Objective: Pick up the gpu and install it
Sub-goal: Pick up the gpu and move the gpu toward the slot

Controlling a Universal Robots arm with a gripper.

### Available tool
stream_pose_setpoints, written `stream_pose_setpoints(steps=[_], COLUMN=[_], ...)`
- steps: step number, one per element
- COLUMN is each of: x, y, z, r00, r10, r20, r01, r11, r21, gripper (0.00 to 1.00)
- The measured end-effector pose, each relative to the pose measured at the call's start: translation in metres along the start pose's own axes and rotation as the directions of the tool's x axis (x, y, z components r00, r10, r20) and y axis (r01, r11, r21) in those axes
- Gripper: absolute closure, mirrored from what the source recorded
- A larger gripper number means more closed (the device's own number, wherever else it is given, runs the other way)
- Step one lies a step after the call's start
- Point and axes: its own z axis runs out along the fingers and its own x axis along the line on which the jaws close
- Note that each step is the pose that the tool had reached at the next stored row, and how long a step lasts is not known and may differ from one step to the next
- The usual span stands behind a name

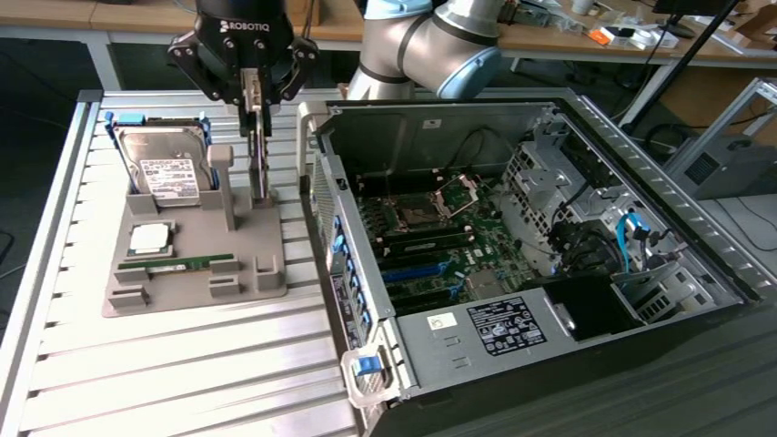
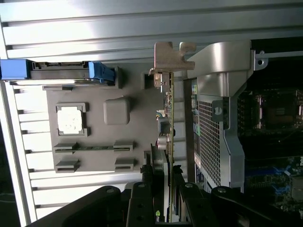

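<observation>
Presently the tool [image 1: 251, 109] hangs over the grey parts tray [image 1: 182, 282] on the slatted metal desk [image 1: 182, 373], at the tray's edge nearest the open computer case [image 1: 486, 337]. Its fingers are closed part-way, pinching the gpu [image 1: 258, 168] by its two flat faces, so the thin card stands on edge and hangs straight down from the grip. The card's lower end is down near the tray's base, beside a grey upright post [image 1: 221, 173]; whether it touches the tray or is just clear of it cannot be told.

From the wrist view the tool [image 2: 166, 165] has one dark finger on each side of the gpu [image 2: 169, 118], which shows edge-on as a narrow green strip. Its silver bracket [image 2: 168, 59] is at the end farthest from the fingers. The card runs just beside the perforated side wall [image 2: 208, 137] of the case, apart from it.

On the tray, a hard drive [image 1: 164, 164] leans in its blue-edged cradle, a processor chip [image 1: 149, 238] lies flat, and a narrow RAM stick [image 1: 182, 263] sits in its holders. Inside the case the motherboard [image 1: 438, 237] lies exposed.
</observation>
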Motion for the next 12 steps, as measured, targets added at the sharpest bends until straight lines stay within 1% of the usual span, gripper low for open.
stream_pose_setpoints(steps=[12], x=[-0.0001], y=[-0.0002], z=[-0.0025], r00=[1.0000], r10=[0.000], r20=[0.0000], r01=[0.000], r11=[1.0000], r21=[0.0000], gripper=[0.73])
